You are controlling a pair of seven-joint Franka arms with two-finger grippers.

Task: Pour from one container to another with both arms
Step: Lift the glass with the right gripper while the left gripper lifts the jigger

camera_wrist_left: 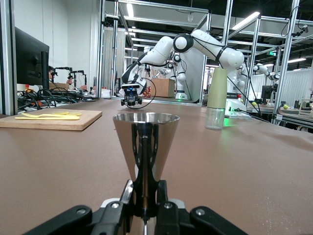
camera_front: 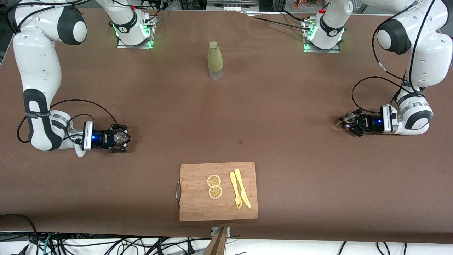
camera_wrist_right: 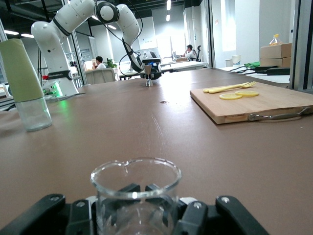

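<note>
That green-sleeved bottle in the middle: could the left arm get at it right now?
Probably not yet. The table toward the bottle looks free, but the left hand is already shut on a metal cone cup, so it has nothing spare to grasp with.

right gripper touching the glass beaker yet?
Touching. In the right wrist view the right gripper has its fingers closed against the sides of the glass beaker.

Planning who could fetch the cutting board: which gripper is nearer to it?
Right. The right gripper, shut on a glass beaker, sits nearer the cutting board; the left gripper, gripping a metal cup, is farther away.
</note>
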